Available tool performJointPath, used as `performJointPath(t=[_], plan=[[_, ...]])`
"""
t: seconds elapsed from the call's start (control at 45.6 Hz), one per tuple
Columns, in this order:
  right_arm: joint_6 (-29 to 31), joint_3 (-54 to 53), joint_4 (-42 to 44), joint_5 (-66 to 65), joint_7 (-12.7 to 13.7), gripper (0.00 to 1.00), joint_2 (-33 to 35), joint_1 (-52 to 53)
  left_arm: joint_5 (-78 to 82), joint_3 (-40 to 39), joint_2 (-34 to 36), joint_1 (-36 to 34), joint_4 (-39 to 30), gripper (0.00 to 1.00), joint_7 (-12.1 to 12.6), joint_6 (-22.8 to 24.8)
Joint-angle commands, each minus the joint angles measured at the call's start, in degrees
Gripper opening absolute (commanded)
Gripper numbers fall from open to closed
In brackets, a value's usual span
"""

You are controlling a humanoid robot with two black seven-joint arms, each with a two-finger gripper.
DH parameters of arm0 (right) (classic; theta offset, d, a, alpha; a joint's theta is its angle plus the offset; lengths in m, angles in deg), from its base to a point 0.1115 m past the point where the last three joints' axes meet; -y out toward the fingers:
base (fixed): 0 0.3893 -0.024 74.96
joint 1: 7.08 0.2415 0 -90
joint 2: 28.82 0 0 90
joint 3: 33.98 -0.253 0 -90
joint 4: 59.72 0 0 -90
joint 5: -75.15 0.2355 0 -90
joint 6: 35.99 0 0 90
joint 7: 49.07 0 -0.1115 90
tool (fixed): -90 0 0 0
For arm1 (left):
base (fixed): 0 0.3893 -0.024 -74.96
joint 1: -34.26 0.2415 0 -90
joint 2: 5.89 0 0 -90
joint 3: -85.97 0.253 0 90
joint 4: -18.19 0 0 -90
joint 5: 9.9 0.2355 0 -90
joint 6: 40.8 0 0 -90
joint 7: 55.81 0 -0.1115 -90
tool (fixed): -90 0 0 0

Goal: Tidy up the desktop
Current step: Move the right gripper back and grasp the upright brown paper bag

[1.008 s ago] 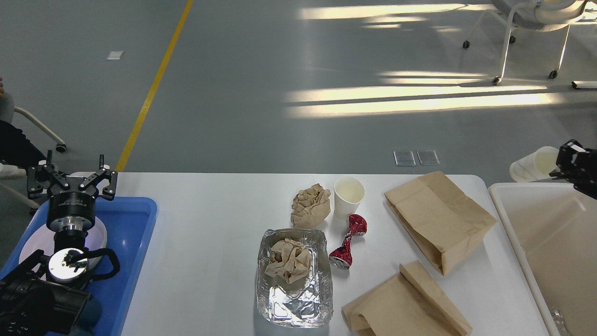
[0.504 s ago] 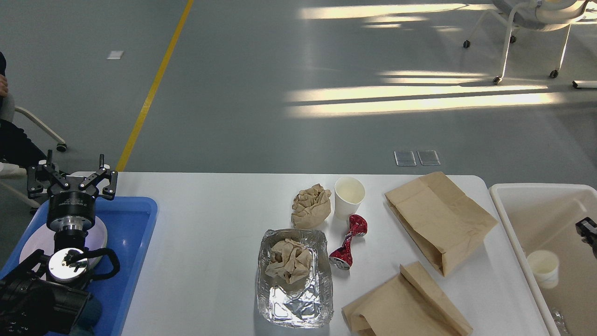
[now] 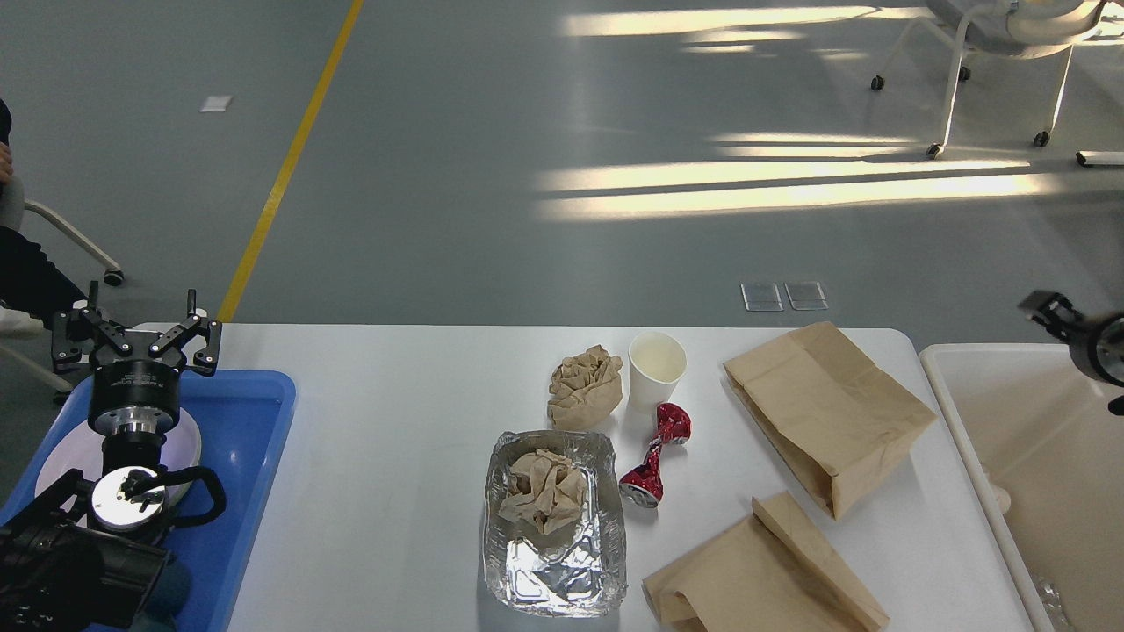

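Hanging over the blue tray (image 3: 263, 412) at the far left, the left end effector (image 3: 134, 336) has its two fingers spread wide and holds nothing. The white surface (image 3: 386, 456) fills the middle and carries a foil tray (image 3: 553, 575) with crumpled paper (image 3: 544, 490) in it, another paper ball (image 3: 583, 386), a white cup (image 3: 656, 369), a crushed red can (image 3: 657, 455) and two brown bags (image 3: 825, 412). At the far right, the right end effector (image 3: 1049, 312) is above the white bin (image 3: 966, 430), holding nothing but blurred, so I cannot tell whether it is open.
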Motion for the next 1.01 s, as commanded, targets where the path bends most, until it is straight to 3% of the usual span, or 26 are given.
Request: performJointPath(t=[0.0, 0.241, 0.504, 0.723, 0.986], plan=[[6.54, 8.06, -6.76, -0.07, 0.01, 1.00, -4.04, 13.17, 0.00, 0.00, 0.00, 0.03, 0.04, 0.96, 0.00, -0.01], [28.25, 9.30, -17.31, -0.07, 0.01, 1.00, -9.93, 30.67, 0.00, 0.00, 0.00, -0.06, 0.04, 0.96, 0.00, -0.01], [40.13, 9.12, -29.70, 0.01, -0.08, 1.00, -16.44, 42.89, 0.00, 0.00, 0.00, 0.03, -0.05, 0.96, 0.00, -0.02], [40.13, 8.24, -34.28, 0.19, -0.08, 1.00, -18.72, 47.03, 0.00, 0.00, 0.00, -0.06, 0.04, 0.96, 0.00, -0.01], [28.88, 5.44, -25.68, 1.07, -0.08, 1.00, -13.81, 25.17, 0.00, 0.00, 0.00, 0.03, 0.04, 0.96, 0.00, -0.01]])
